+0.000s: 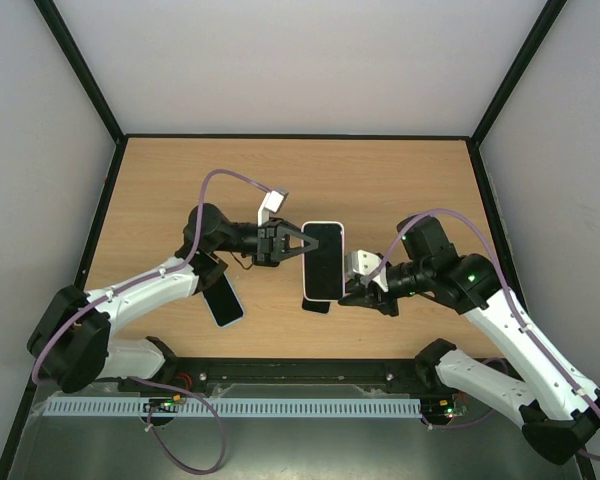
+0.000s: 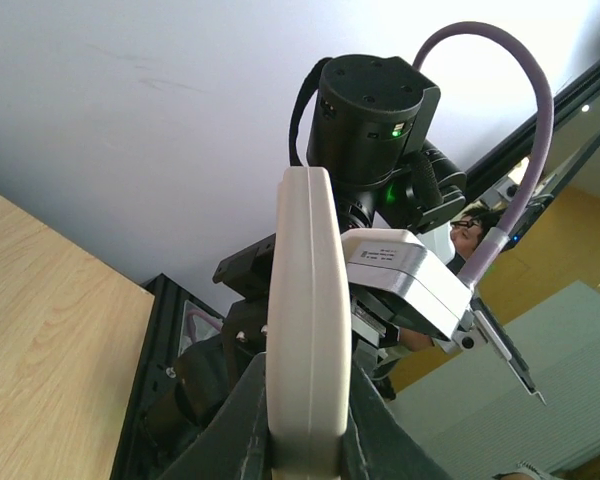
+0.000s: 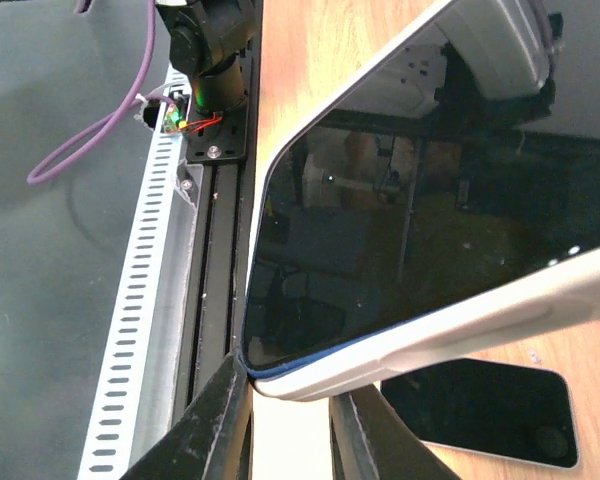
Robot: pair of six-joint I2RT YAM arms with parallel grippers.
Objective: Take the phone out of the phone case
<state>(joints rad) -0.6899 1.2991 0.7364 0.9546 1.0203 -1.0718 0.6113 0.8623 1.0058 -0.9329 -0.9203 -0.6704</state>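
Clamping left gripper on phone case left edge; pinching right gripper on its near corner. Holding phone, seated in case, screen up, above counter between both arms.

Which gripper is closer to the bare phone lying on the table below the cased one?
Right. The right gripper grips the cased phone just beside the bare phone; the left gripper clamps it farther up.
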